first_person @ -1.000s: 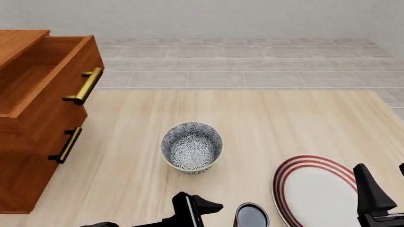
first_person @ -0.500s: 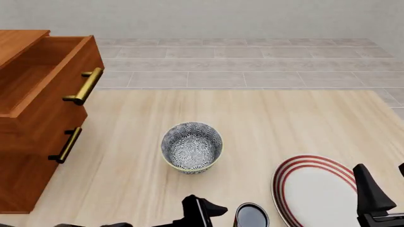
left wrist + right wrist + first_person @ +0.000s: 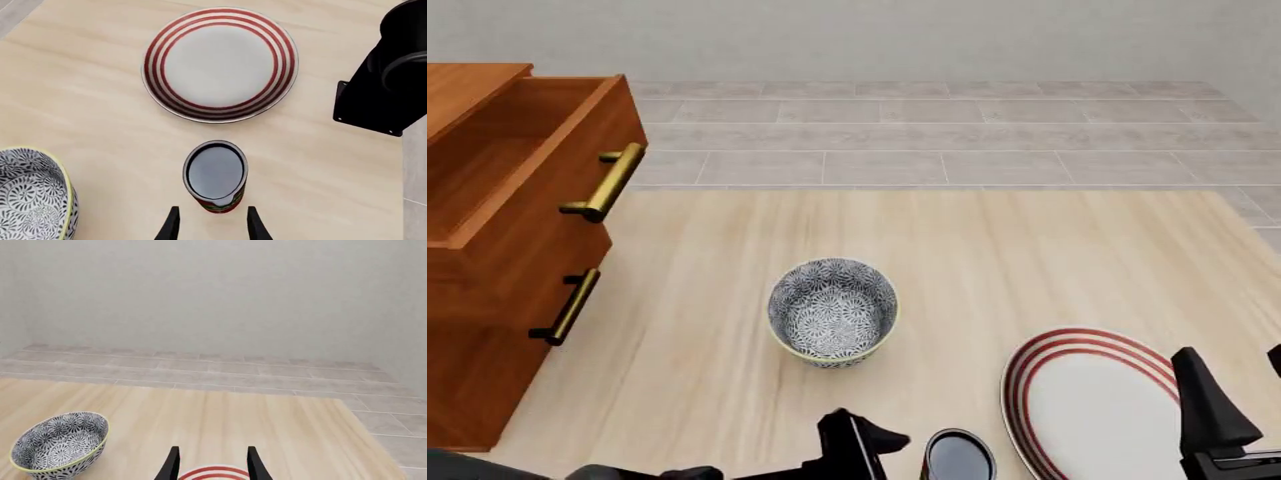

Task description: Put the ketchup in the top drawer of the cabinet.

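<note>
The ketchup (image 3: 215, 175) is a small can with a dark round top, standing upright on the wooden table at the near edge (image 3: 958, 456). My left gripper (image 3: 212, 227) is open and low over the table, and the can stands just beyond its fingertips, in line with the gap. In the front view the left gripper (image 3: 868, 448) sits just left of the can. The cabinet (image 3: 481, 380) stands at the far left with its top drawer (image 3: 561, 170) pulled open. My right gripper (image 3: 212, 466) is open and holds nothing, hovering over the plate at the near right (image 3: 1244, 390).
A blue-white patterned bowl (image 3: 831, 312) stands mid-table, between the can and the cabinet. A red-striped white plate (image 3: 1094, 400) lies right of the can. The lower drawer handle (image 3: 567, 307) sits on a shut front. Grey tiled floor lies beyond the table's far edge.
In the front view my left gripper has slid to the right, closing in on the ketchup. The right arm, can, bowl and drawer have stayed put.
</note>
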Available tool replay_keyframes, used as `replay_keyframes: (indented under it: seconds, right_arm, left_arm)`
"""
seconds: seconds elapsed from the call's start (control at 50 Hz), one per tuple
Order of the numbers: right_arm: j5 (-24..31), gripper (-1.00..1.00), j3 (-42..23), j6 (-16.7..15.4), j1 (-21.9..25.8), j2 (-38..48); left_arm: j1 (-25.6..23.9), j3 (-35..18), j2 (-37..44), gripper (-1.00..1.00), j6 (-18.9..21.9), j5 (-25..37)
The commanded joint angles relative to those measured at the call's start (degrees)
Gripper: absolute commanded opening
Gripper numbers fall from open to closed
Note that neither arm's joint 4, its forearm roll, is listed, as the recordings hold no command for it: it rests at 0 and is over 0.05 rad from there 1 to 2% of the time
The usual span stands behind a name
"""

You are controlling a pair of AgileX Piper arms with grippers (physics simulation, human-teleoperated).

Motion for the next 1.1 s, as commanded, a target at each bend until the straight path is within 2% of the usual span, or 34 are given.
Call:
replay_keyframes:
  seconds: [0.02,0.4,0.56,0.62,0.68,0.88,1.1]
  right_arm:
    - [0.26,1.0,-0.26,0.0,0.04,0.0]
    - [0.0,1.0,0.29,0.09,0.24,0.03]
    - [-0.31,1.0,0.64,0.21,0.23,0.02]
    - [-0.24,1.0,0.61,0.28,0.16,0.01]
    - [-0.47,1.0,0.82,0.16,0.25,0.03]
    - [-0.36,1.0,0.94,0.31,0.75,0.09]
    - [-0.77,1.0,1.45,0.31,0.91,0.15]
  left_arm:
    - [-0.18,-1.09,2.2,1.0,0.18,-0.85]
    - [0.53,-3.68,4.08,1.0,0.07,-0.06]
    - [-0.04,-4.85,7.4,1.0,0.04,-1.33]
    - [-0.23,-5.41,8.68,1.0,-0.46,-1.49]
    - [-1.42,-6.19,9.34,1.0,-2.87,-1.13]
    - [-1.41,-7.13,11.76,1.0,-2.47,-2.05]
    - [-0.21,-6.9,10.44,1.0,-0.9,-1.7]
